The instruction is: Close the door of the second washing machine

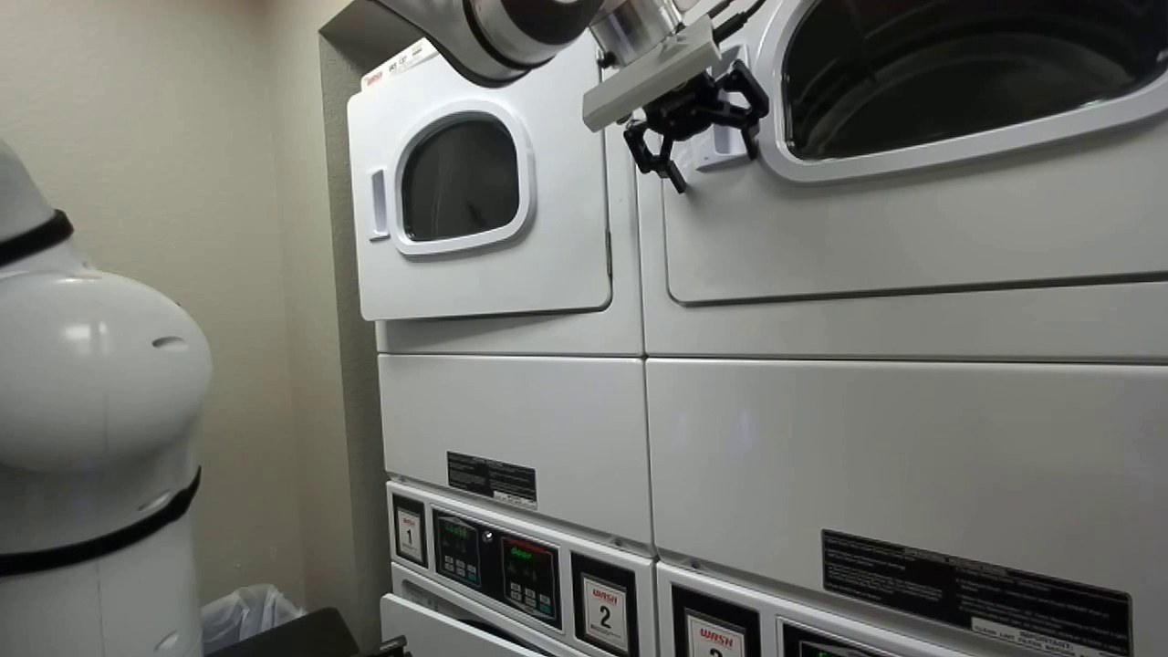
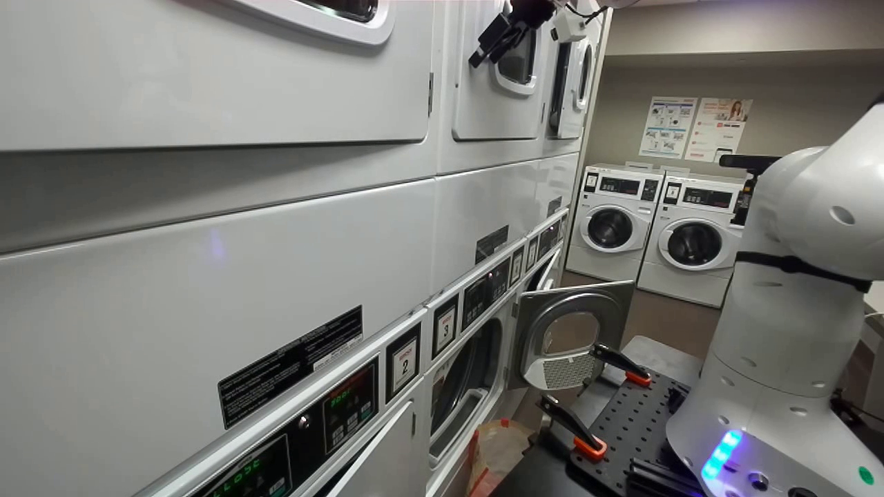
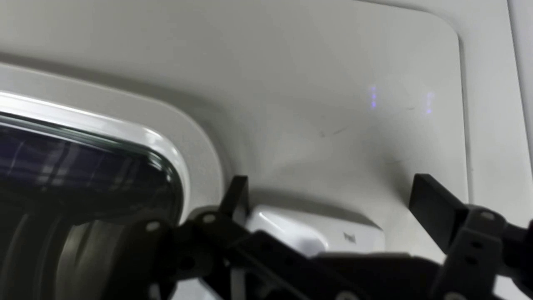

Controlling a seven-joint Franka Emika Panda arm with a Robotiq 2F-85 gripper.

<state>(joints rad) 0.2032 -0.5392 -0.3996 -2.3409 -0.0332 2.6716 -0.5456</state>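
Beige walls [image 1: 182, 137] form a corner, while the end effector [image 1: 716, 169], fingers apart, is near the handle [image 3: 320, 229] of the door [image 1: 922, 205].

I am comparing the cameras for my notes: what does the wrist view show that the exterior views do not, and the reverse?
Only the wrist view shows violet light spots on the door. Only the exterior views show the control panels and the white robot arm. Shared by both: the door, its dark window and the open gripper.
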